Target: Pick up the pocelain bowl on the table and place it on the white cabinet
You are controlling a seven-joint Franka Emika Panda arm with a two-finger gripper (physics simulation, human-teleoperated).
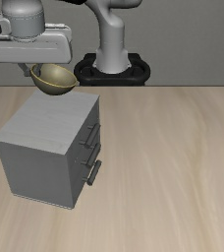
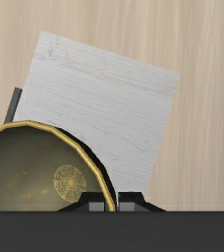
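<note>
One porcelain bowl (image 1: 53, 79) hangs in the air, tilted, its gold rim pinched between the two fingers of the gripper (image 1: 43, 67), which are closed on it. It is well clear of the wooden table (image 1: 173, 148), above and just behind the far corner of the white cabinet (image 1: 45, 133). In the wrist view the bowl overlaps one edge of the cabinet's pale top, and the rest of that top lies open. Broad table stretches away on the exterior view's right.

The exterior view looks down aslant from afar, with the cabinet (image 1: 47, 148) at 8 o'clock. The wrist view looks straight down from nearer. Both share the cabinet top (image 2: 104, 103) and the bowl (image 1: 53, 79).
</note>
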